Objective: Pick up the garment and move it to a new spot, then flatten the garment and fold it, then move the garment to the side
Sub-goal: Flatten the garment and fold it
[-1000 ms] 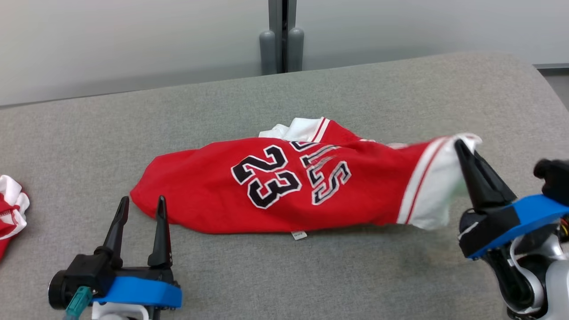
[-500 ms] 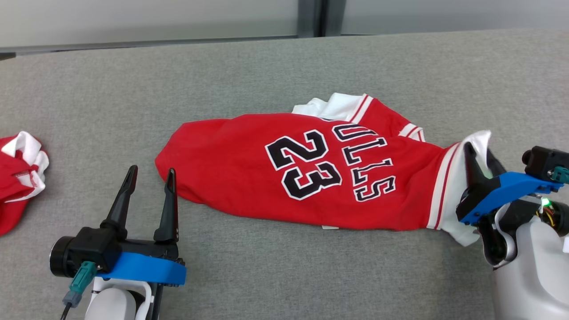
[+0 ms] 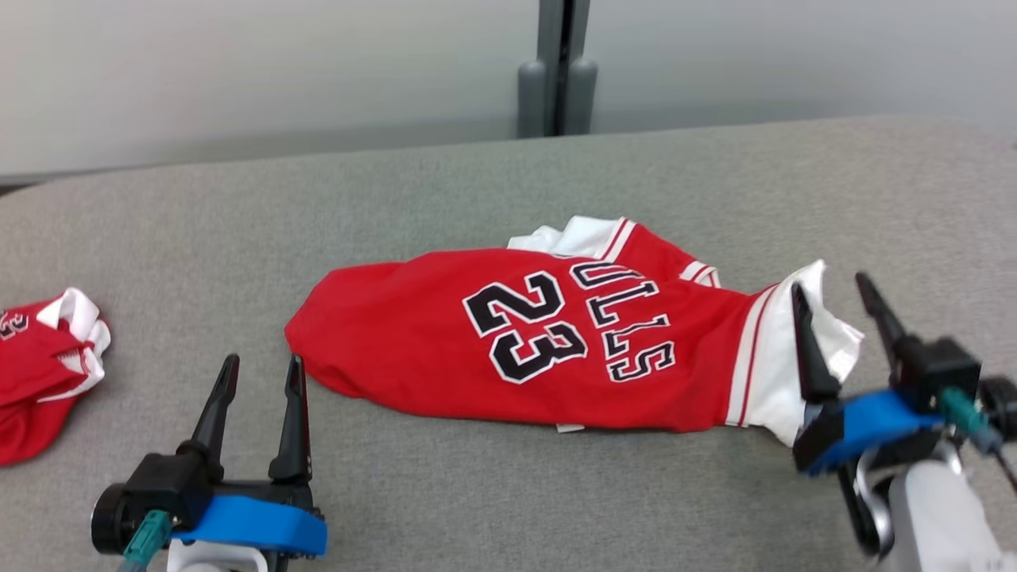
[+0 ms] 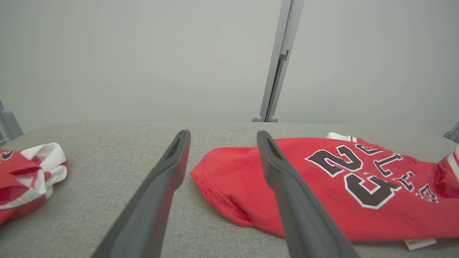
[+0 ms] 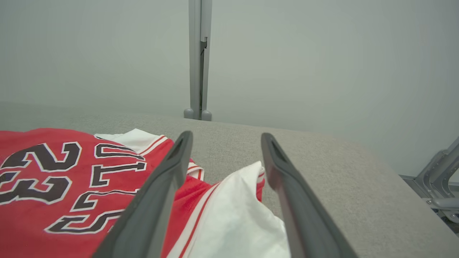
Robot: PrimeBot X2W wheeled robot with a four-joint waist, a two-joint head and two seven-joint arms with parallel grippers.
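Left gripper (image 3: 260, 372) and right gripper (image 3: 833, 299) both hold their fingers spread apart.

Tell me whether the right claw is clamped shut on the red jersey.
No, the right claw stands open, with the jersey's white edge lying between its jaws.

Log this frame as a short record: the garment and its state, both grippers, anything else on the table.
garment: red jersey with number 23, lying rumpled on the grey table
fold state: not flattened, not folded
left gripper: open, holding nothing, by the jersey's left end
right gripper: open, fingers standing either side of the jersey's white end, not clamping it
other: second red-and-white garment bunched at the table's left edge
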